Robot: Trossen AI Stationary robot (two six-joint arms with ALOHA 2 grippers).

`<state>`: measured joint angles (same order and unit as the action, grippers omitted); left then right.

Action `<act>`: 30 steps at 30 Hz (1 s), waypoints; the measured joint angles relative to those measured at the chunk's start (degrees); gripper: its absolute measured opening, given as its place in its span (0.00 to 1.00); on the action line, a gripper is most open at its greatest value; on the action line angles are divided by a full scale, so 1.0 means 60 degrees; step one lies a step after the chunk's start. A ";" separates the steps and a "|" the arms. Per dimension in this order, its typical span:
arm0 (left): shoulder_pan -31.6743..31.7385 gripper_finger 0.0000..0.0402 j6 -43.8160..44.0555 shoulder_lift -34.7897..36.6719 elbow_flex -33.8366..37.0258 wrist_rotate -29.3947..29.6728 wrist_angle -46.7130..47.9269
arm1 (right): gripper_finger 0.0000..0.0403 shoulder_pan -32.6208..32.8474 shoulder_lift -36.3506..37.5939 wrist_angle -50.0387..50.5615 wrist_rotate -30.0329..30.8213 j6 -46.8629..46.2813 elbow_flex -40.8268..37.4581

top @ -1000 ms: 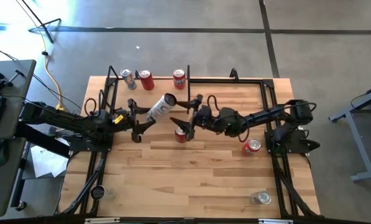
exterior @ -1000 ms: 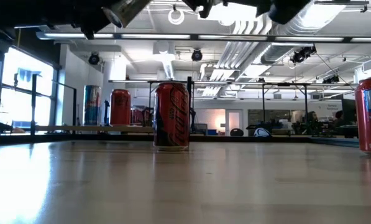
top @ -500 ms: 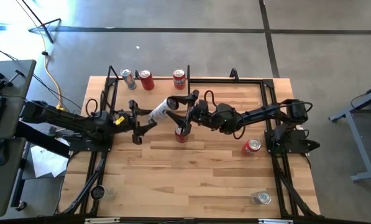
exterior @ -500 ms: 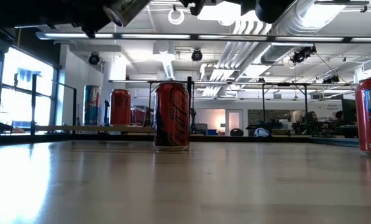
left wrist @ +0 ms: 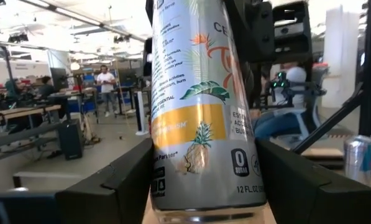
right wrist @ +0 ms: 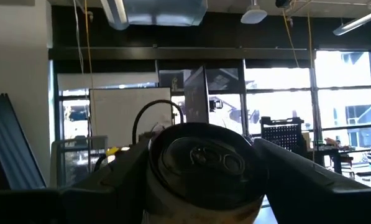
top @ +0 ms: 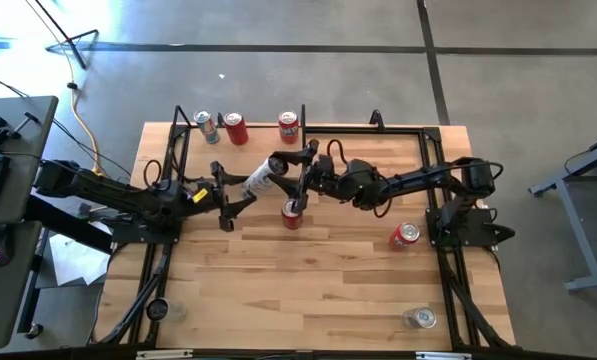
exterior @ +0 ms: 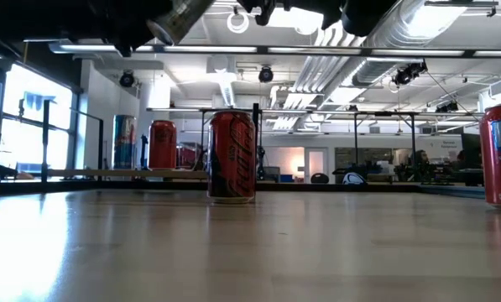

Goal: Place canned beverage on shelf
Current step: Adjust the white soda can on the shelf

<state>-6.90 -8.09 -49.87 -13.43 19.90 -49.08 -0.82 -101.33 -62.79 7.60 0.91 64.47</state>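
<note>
The white can (top: 262, 176), the landmark here, hangs tilted above the table (top: 328, 290), gripped at its base by the left gripper (left wrist: 204, 186), whose fingers press both sides; the right gripper (top: 296, 172) straddles its top end with fingers now closed on it, so this looks like a handover. The can's label shows a pineapple, "12 FL OZ" and a "0". Nearer the camera than the can stands a red can (exterior: 232, 156); beyond it the shelf (top: 248, 135) carries three cans.
</note>
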 joint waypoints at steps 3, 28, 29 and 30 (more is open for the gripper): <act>0.0008 0.68 -0.0074 0.0132 0.0000 0.0107 0.0497 | 0.60 -0.0219 0.0058 0.0432 -0.0279 0.0015 -0.0004; 0.0000 0.70 0.1174 0.3674 0.2104 0.0696 0.2406 | 0.60 -0.3475 -0.1753 0.9031 -0.5413 0.1822 0.5885; 0.0000 0.70 0.1186 0.3726 0.2108 0.0603 0.2445 | 0.60 -0.3637 -0.2070 0.9357 -0.5710 0.2014 0.6245; 0.0000 0.70 0.1203 0.3749 0.2106 0.0498 0.2467 | 0.60 -0.3780 -0.2392 0.9634 -0.6006 0.2247 0.6606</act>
<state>-6.90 -0.87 -27.37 -0.80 22.88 -34.28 -23.50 -115.68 -4.98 -28.43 14.40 104.10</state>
